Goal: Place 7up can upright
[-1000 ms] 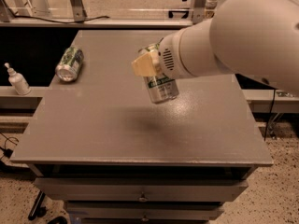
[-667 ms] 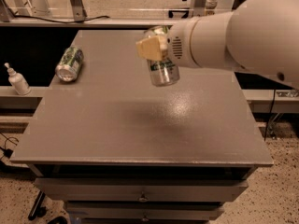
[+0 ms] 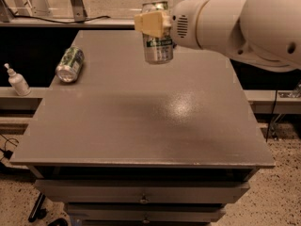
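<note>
Above the far half of the grey table (image 3: pixel 141 121), the cream-fingered gripper (image 3: pixel 157 23) pinches the white-and-green aluminium 7up can (image 3: pixel 158 48), now higher and straightened upright; lowering remains.

7up can (image 3: pixel 158 48) is held by the gripper (image 3: pixel 156 23) at upper centre, above the table's (image 3: pixel 141 126) back part. A second can (image 3: pixel 69 65) is laid sideways on it, upper left; a bottle (image 3: pixel 18 81) is parked off-table, further left.

Gripper (image 3: pixel 156 24) upper centre of frame, clamped on 7up can (image 3: pixel 158 48), upright, held above grey table (image 3: pixel 141 121). Green can (image 3: pixel 70 65) on side, upper left.
</note>
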Available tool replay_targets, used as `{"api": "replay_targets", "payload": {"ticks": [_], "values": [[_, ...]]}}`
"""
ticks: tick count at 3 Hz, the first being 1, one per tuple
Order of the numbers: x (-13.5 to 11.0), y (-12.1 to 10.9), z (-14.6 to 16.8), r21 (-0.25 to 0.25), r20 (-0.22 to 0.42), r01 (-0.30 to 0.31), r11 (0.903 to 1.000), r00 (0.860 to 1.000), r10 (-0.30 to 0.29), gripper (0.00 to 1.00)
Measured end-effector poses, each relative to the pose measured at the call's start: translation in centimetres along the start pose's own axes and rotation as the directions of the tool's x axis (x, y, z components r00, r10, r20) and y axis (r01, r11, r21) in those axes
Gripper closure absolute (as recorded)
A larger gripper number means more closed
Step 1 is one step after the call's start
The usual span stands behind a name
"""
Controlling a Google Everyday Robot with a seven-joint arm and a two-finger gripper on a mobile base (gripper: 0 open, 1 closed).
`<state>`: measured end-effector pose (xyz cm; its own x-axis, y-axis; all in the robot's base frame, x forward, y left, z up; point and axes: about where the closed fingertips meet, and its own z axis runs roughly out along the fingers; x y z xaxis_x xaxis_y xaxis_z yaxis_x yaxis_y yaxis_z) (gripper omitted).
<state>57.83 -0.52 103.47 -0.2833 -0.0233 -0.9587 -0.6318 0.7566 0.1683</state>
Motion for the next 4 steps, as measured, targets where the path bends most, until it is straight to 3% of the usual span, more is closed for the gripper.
{"api": "replay_targets", "payload": {"ticks": [1,2,3,4], "values": [[0.1,0.0,0.0,0.002,-0.003,0.005,1.0,1.0,-0.005,1.0],[-0.4,0.3,-0.2,-0.028,-0.013,0.105,0.9941,0.994,-0.105,1.0],[-0.7,-0.9,0.7,-0.097,-0.022,0.254,0.9625,0.966,-0.257,1.0],[-0.1,-3.5,1.8,-0.174,0.01,0.326,0.9292,0.944,-0.33,1.0]]}}
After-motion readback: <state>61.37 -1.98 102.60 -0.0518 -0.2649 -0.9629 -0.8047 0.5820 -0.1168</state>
